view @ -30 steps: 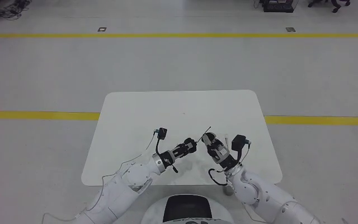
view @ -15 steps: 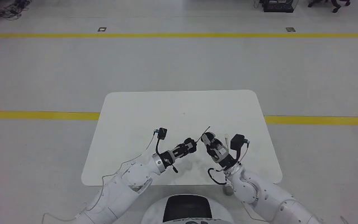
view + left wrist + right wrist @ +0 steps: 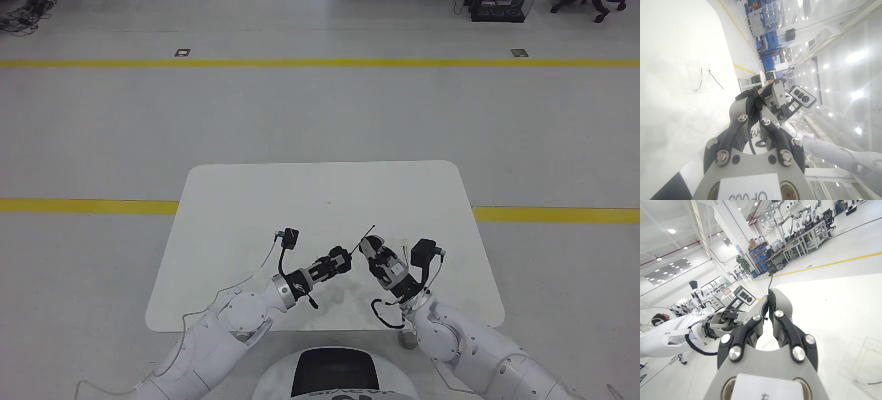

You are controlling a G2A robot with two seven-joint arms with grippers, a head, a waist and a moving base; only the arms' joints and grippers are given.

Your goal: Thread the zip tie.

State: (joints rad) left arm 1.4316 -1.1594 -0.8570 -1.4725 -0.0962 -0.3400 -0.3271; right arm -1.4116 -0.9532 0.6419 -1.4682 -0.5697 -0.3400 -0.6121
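Both grippers hang close together over the front middle of the white table [image 3: 300, 200]. My right gripper [image 3: 768, 294] is shut on a thin black zip tie [image 3: 770, 281], whose free end sticks out past the fingertips. In the top view that end of the zip tie [image 3: 370, 232] points away from the right gripper [image 3: 368, 246]. My left gripper [image 3: 753, 95] is shut too, with a thin black strand of the zip tie [image 3: 750, 125] running back between its fingers. In the top view the left gripper [image 3: 343, 256] sits just beside the right one, tips almost meeting.
A clear shallow tray [image 3: 694, 75] lies on the table beside the right gripper, with spare black zip ties [image 3: 715, 81] in and beside it. Its corner, the clear tray [image 3: 866, 351], is by the right arm. The far half of the table is bare.
The right gripper has edged slightly toward the left gripper. The left arm has stayed where it was.
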